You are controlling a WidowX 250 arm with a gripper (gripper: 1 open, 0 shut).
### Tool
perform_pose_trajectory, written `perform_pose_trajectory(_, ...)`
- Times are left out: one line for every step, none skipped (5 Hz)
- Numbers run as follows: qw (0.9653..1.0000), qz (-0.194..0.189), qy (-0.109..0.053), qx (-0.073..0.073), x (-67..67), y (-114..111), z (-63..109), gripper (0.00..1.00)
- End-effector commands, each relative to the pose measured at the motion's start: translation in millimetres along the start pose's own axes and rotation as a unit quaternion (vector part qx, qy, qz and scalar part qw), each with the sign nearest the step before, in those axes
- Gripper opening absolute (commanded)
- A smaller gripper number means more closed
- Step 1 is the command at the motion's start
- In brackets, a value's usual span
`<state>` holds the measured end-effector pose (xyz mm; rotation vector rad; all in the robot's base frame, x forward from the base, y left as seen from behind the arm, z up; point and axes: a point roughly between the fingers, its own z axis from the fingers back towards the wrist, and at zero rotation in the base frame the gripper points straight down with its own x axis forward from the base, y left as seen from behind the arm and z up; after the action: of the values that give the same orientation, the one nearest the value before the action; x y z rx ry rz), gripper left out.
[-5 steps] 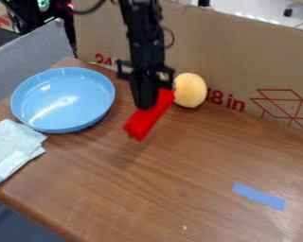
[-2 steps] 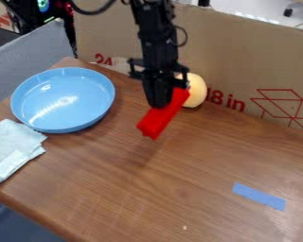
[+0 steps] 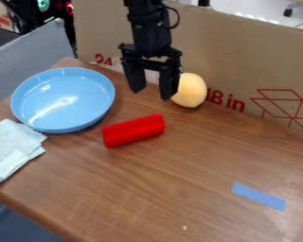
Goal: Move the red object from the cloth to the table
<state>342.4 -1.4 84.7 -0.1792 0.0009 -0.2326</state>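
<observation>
The gripper (image 3: 151, 93) is spread open and holds nothing, just above the red bar (image 3: 133, 130). Beside the blue plate (image 3: 63, 99), the bar lies on the table (image 3: 180, 194), one end toward the plate.

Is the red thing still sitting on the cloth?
No, the red bar lies on the brown table, apart from the folded cloth.

Likely lab: robot arm (image 3: 149, 33) over wooden table (image 3: 180, 189), cardboard backdrop (image 3: 237, 57).
</observation>
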Motion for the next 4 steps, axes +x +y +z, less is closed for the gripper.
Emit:
perform_pose_trajectory(0.9997, -0.011, -0.019, -0.006, 10.6, -4, 25.4, 1.0)
perform_pose_trajectory(0.9998, -0.016, 0.002, -0.014, -2.2, 5, -2.3, 1.0)
perform_pose_trajectory(0.9991, -0.035, 0.022, -0.006, -12.6, 24, -34.3, 1.0)
perform_pose_trajectory(0.9989, -0.034, 0.02, 0.025, -12.0, 52, -41.5, 1.0)
